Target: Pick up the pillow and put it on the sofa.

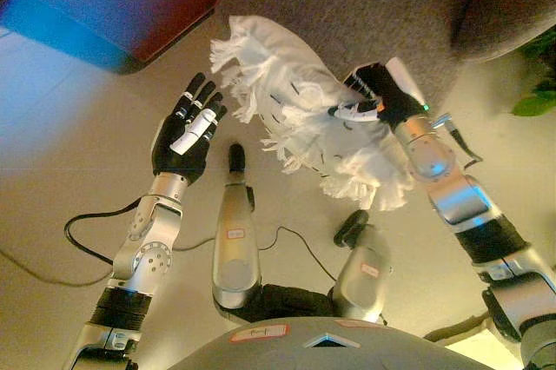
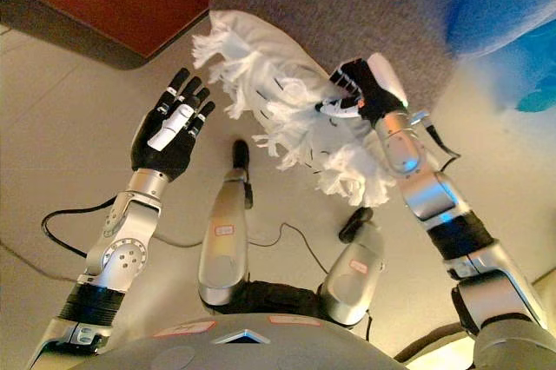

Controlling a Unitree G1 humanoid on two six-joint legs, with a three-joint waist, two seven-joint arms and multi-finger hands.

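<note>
Right hand (image 1: 375,96) pinching pillow (image 1: 295,101) at right edge, lifting it against sofa (image 1: 373,5) front, clear of floor. Left hand (image 1: 187,131) hovering spread, just left, ready for support.

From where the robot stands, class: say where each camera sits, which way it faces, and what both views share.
Left eye view: on the head, facing down at the white fringed pillow, right hand curled on it, left hand open beside it.
Right eye view: set slightly to one side, same downward look, both arms entering from below.
Shared: pillow, both hands, grey sofa, pale floor.
</note>
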